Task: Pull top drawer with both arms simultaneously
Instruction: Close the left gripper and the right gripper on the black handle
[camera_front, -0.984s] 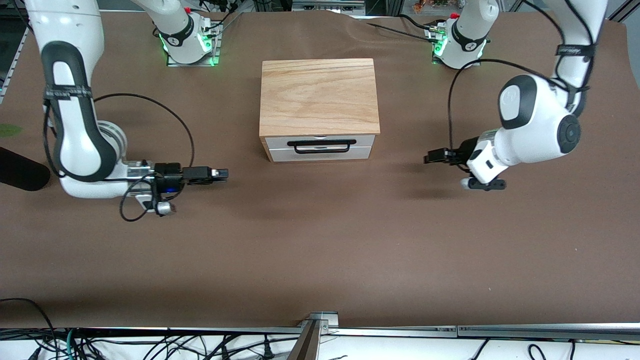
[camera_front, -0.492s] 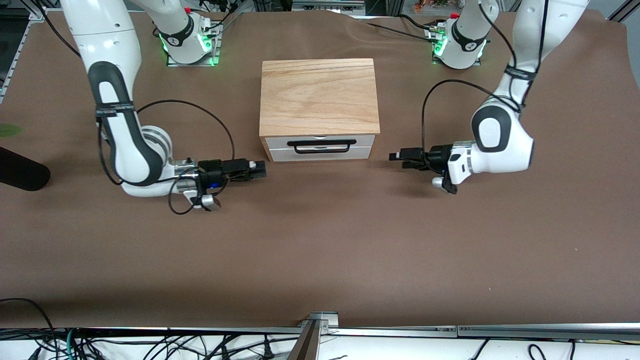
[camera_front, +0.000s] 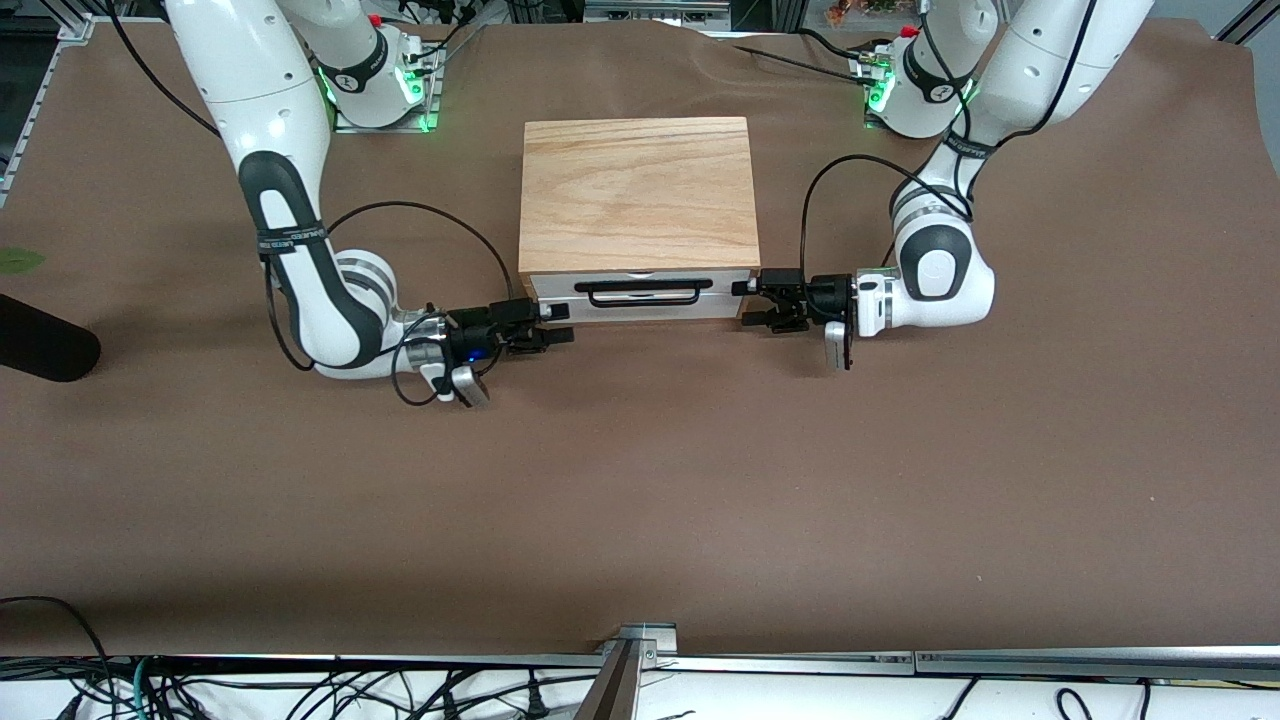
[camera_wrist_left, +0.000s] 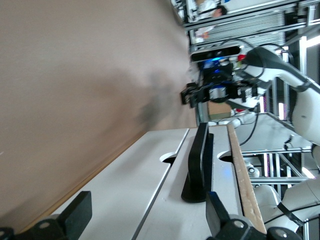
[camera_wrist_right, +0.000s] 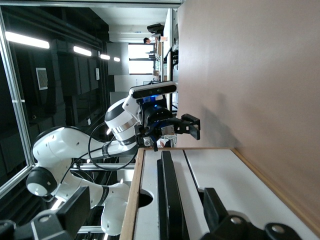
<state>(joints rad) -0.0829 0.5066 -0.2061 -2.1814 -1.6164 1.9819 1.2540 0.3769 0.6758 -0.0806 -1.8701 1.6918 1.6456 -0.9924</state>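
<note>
- Here, we see the right tool (camera_front: 558, 325) at the box's (camera_front: 636, 190) corner toward the right arm's end of the counter (camera_front: 640, 500), fingers spread, gripping nothing.
- Between the tools sits the top drawer (camera_front: 640, 282) — closed, its handle (camera_front: 637, 291) running lengthwise from one tool to the other.
- The left tool (camera_front: 752, 303) is equally near — also spread, empty.

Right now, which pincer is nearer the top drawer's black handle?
Neither clearly. Left pincer, open, sits beside the box's end toward the left arm's base; right pincer, open, sits at the other end. Both flank the handle, touching nothing.
</note>
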